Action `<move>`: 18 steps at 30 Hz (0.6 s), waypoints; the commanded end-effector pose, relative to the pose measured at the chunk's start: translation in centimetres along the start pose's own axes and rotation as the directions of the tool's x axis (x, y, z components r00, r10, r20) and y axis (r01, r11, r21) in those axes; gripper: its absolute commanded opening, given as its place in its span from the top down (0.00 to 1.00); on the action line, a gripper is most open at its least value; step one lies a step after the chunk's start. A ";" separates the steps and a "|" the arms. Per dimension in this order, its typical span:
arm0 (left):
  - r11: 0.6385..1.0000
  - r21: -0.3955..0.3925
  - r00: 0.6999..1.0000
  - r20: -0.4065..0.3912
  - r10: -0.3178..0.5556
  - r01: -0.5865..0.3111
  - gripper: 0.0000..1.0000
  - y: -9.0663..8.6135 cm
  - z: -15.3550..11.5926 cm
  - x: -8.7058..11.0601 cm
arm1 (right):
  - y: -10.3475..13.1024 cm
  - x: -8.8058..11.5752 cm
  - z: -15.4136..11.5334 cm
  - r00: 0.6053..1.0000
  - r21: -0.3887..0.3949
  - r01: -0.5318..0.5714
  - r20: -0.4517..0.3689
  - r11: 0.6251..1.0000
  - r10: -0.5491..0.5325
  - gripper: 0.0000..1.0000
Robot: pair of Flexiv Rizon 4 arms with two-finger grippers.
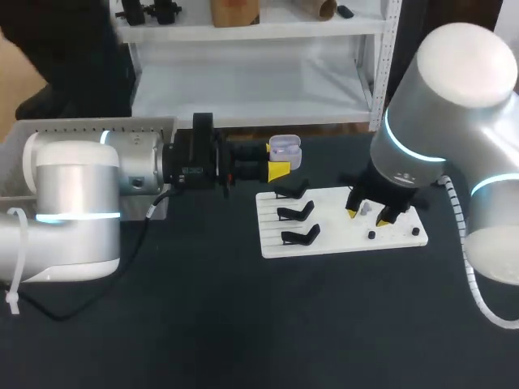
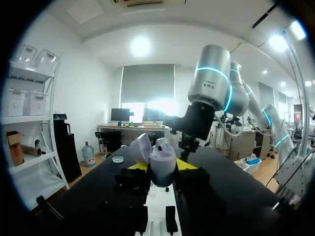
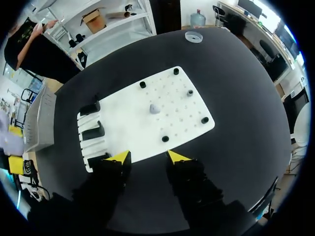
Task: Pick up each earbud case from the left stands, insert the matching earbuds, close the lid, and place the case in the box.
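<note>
As left jaws clamp it, case [image 2: 163, 163] — upright, open.

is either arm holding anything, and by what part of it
The left end effector holds the open earbud case by the sides of its lower half, lid flipped open. The right end effector is open and empty.

"What is the table [image 1: 243, 324] like?"
"Matt black, dull and even. The board [image 1: 332, 241] on it looks like smooth white plastic, also matt."
"And the stands [image 1: 296, 212]?"
"Black plastic, slightly glossy. The earbud case [image 2: 162, 164] is pale plastic, glossy, with bright highlights."
"The arms?"
"The left arm [image 1: 81, 186] and right arm [image 1: 454, 73] have smooth silvery-white shells with a satin sheen."
</note>
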State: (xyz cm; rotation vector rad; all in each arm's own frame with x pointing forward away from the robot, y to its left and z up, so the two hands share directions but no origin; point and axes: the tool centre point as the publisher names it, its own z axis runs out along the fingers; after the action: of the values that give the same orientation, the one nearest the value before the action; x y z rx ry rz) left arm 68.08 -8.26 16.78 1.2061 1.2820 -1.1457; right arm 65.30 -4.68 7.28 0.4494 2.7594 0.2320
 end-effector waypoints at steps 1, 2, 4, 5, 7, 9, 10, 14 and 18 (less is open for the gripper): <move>1.000 -0.002 1.000 0.003 0.001 -0.001 1.00 0.0 0.0 0.0 | 0.0 -1.6 2.8 1.000 -0.010 -0.009 -0.005 1.000 0.008 0.54; 1.000 -0.002 1.000 0.003 0.001 -0.001 1.00 0.0 0.0 0.0 | -0.2 -1.9 3.2 1.000 -0.010 -0.012 -0.005 1.000 0.012 0.54; 1.000 -0.002 1.000 0.003 0.001 -0.001 1.00 0.0 0.0 0.0 | -0.6 -2.4 3.8 1.000 -0.010 -0.027 -0.002 1.000 0.027 0.54; 1.000 -0.002 1.000 0.003 0.001 -0.001 1.00 0.0 0.0 0.0 | -0.7 -2.7 4.1 0.999 -0.009 -0.033 -0.003 0.999 0.033 0.54; 1.000 -0.002 1.000 0.003 0.001 -0.001 1.00 0.0 0.0 0.0 | -1.0 -3.1 4.7 0.999 -0.014 -0.045 -0.005 0.999 0.045 0.54; 1.000 -0.002 1.000 0.003 0.001 -0.001 1.00 0.0 0.0 0.0 | -0.9 -3.3 5.3 0.999 -0.016 -0.042 -0.012 0.999 0.042 0.55; 1.000 -0.002 1.000 0.003 0.001 -0.001 1.00 0.0 0.0 0.0 | -0.9 -3.5 5.5 0.999 -0.021 -0.040 -0.018 0.999 0.040 0.55; 1.000 -0.002 1.000 0.003 0.001 -0.001 1.00 0.0 0.0 0.0 | -0.8 -4.0 6.3 0.999 -0.025 -0.036 -0.026 0.999 0.035 0.55; 1.000 -0.002 1.000 0.003 0.001 -0.001 1.00 0.0 0.0 0.0 | -0.7 -4.5 6.6 0.999 -0.028 -0.030 -0.029 0.999 0.029 0.56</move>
State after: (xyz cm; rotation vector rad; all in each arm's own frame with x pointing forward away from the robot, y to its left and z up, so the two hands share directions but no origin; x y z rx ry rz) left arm 68.08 -8.26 16.78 1.2060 1.2820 -1.1457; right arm 70.72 -6.31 2.58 0.4870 2.7634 0.2873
